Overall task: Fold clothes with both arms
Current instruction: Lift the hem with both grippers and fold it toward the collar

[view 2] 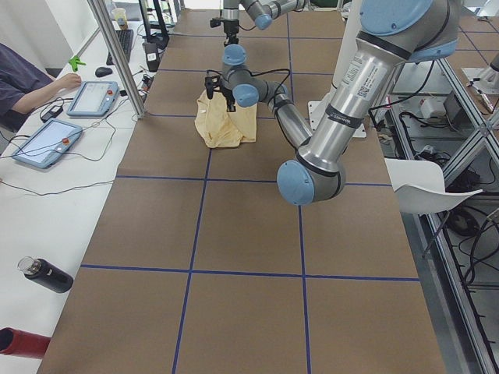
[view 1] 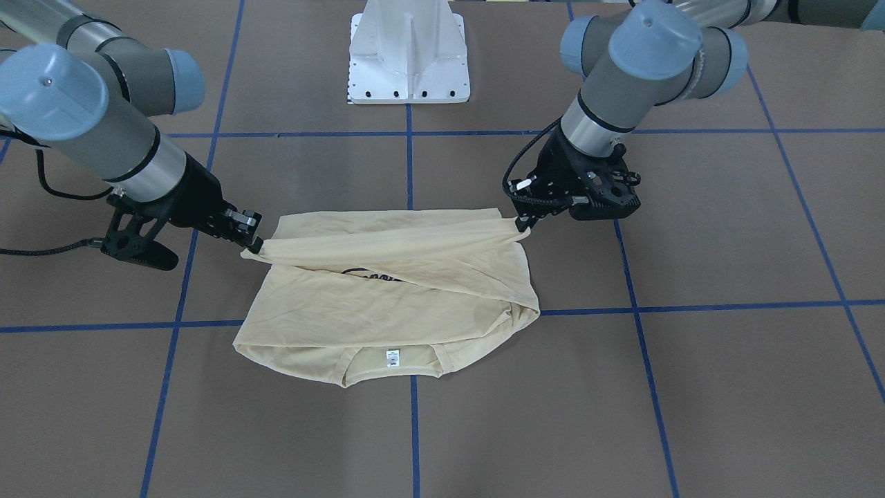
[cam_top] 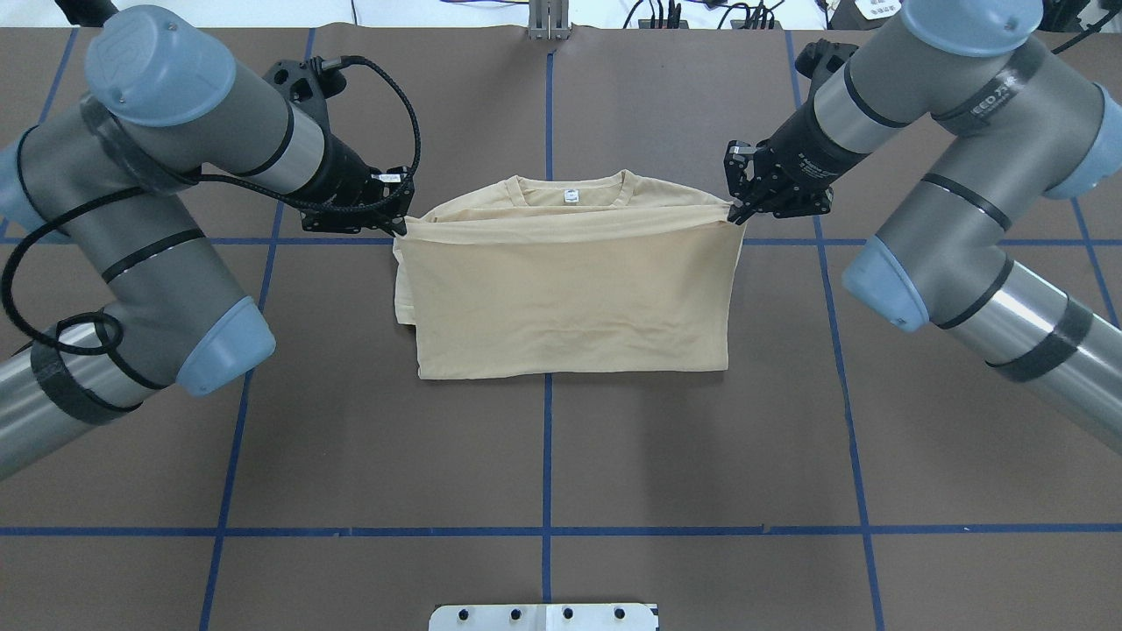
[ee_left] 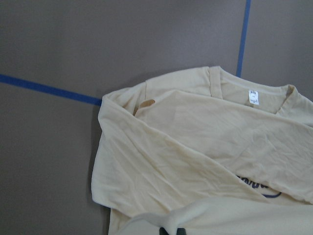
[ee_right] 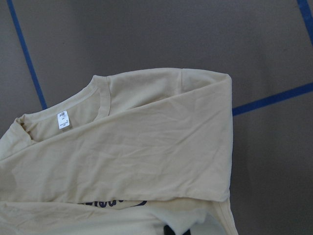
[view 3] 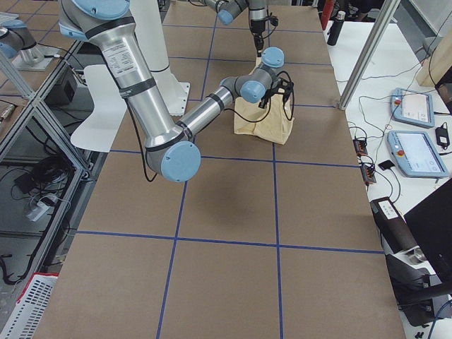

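**While Both Grippers Hold the Fold Edge**

Because the shirt (cam_top: 570,298) lies at the centre of the table (cam_top: 543,456) with its collar (cam_top: 526,187) pointing away from the robot, we read the coming move from the raised edge. The left gripper (cam_top: 401,230) is clamped on one end of that edge, and the right gripper (cam_top: 734,210) is clamped on the other. The edge runs side to side, taut between them and parallel to the collar. The collar and its neck label (cam_top: 571,196) lie just beyond the edge, on the side away from the robot. We judge both arms equally near, so the edge should travel forward and down evenly. The dark print (view 1: 373,277) shows beneath the lifted layer. We see no container in use.
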You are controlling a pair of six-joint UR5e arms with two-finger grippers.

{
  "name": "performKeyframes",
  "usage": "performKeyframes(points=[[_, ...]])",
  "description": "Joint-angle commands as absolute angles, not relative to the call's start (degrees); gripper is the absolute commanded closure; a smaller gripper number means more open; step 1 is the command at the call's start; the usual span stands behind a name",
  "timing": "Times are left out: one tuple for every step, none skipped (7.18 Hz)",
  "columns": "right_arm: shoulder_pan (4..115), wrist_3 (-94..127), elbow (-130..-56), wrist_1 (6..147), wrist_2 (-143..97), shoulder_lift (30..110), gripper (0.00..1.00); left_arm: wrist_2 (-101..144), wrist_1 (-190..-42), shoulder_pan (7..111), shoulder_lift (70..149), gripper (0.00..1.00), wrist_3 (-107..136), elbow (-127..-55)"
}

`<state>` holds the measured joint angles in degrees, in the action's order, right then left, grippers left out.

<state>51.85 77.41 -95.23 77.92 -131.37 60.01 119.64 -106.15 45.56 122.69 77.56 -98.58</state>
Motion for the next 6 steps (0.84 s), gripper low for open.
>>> performKeyframes(points=[[51.94, 76.64, -87.57, 77.87, -130.0, 55.74, 1.0, 119.62, -115.19, 46.76, 126.1, 1.0, 77.6, -88.03], [51.94, 76.64, -85.54, 77.78, -129.38, 54.68, 1.0, 119.45, -117.23, 46.76, 127.34, 1.0, 77.69, -84.32], [51.94, 76.64, -82.65, 77.78, -129.2, 53.01, 1.0, 118.31, -119.51, 46.76, 128.05, 1.0, 77.78, -81.76], [51.68, 76.64, -80.09, 77.78, -128.33, 51.61, 1.0, 118.3, -119.71, 46.76, 128.75, 1.0, 77.78, -79.65], [51.59, 76.55, -77.98, 77.78, -128.23, 50.37, 1.0, 118.21, -120.58, 46.76, 129.37, 1.0, 77.87, -78.24], [51.59, 75.77, -75.52, 76.74, -128.15, 49.06, 1.0, 118.21, -122.33, 46.76, 131.29, 1.0, 77.87, -74.74]])
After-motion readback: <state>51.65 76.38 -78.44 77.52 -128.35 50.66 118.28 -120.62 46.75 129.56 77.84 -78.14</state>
